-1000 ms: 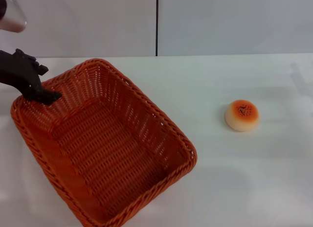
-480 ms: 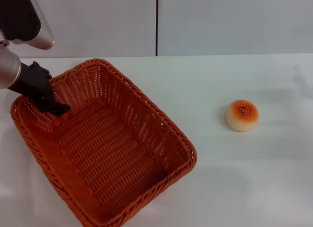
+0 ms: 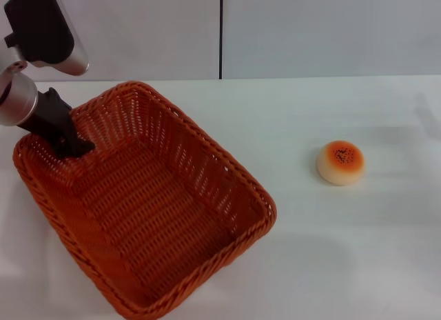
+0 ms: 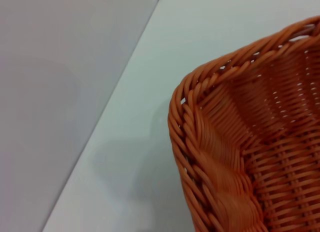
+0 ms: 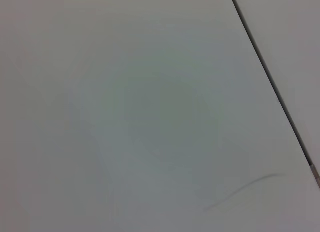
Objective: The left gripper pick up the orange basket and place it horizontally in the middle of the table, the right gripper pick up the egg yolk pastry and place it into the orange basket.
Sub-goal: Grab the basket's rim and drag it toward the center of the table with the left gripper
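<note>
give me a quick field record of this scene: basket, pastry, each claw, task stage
basket: orange basket on the table's left side, set diagonally, empty
pastry: egg yolk pastry alone on the table, right of the basket, apart from it
left claw: left claw at the basket's far left corner, at its rim; grip unclear
right claw: not in view
task stage: basket not yet horizontal in the middle; pastry not yet picked up
</note>
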Robot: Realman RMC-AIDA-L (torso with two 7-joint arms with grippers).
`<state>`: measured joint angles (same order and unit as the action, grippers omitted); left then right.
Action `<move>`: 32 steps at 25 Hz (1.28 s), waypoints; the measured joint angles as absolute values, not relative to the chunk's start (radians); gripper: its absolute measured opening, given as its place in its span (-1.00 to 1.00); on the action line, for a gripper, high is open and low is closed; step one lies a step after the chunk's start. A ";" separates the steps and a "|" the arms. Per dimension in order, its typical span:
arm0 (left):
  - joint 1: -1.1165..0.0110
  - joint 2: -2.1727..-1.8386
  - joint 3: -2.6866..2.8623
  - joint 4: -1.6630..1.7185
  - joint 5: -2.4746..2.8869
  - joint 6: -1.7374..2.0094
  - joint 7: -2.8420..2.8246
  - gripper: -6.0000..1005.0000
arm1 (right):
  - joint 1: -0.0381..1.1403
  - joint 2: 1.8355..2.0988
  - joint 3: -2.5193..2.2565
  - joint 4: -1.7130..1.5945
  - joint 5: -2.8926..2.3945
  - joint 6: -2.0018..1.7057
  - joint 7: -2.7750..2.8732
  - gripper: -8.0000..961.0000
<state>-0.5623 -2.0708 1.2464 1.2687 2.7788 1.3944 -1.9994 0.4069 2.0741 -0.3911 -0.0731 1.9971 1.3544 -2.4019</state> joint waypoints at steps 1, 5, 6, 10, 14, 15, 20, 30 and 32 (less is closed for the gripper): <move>-0.562 -2.071 1.246 1.269 2.779 1.394 -1.999 0.14 | 0.407 2.074 -0.391 -0.073 1.997 1.354 -2.402 0.44; -0.556 -2.071 1.260 1.278 2.789 1.377 -2.024 -0.13 | 0.405 2.074 -0.391 -0.074 1.997 1.357 -2.402 0.44; -0.556 -2.071 1.260 1.278 2.789 1.377 -2.024 -0.20 | 0.405 2.074 -0.391 -0.074 1.997 1.357 -2.402 0.44; -0.563 -2.071 1.261 1.282 2.792 1.398 -2.040 -0.29 | 0.403 2.074 -0.390 -0.079 1.997 1.360 -2.402 0.44; -0.574 -2.071 1.260 1.302 2.792 1.437 -2.083 -0.31 | 0.402 2.074 -0.389 -0.080 1.997 1.361 -2.402 0.44; -0.584 -2.070 1.258 1.315 2.798 1.464 -2.132 -0.31 | 0.402 2.074 -0.390 -0.080 1.997 1.361 -2.402 0.44; -0.613 -2.070 1.251 1.326 2.830 1.525 -2.286 -0.34 | 0.402 2.075 -0.390 -0.080 1.997 1.358 -2.402 0.44; -0.638 -2.071 1.228 1.329 2.833 1.550 -2.548 -0.50 | 0.405 2.074 -0.390 -0.101 1.997 1.356 -2.402 0.43; -0.645 -2.070 1.211 1.329 2.832 1.559 -2.583 -0.54 | 0.406 2.074 -0.390 -0.102 1.997 1.356 -2.402 0.43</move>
<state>-0.6452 -2.0698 1.2110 1.3289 2.8320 1.5588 -2.5832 0.4056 2.0744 -0.3896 -0.1023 1.9972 1.3556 -2.4022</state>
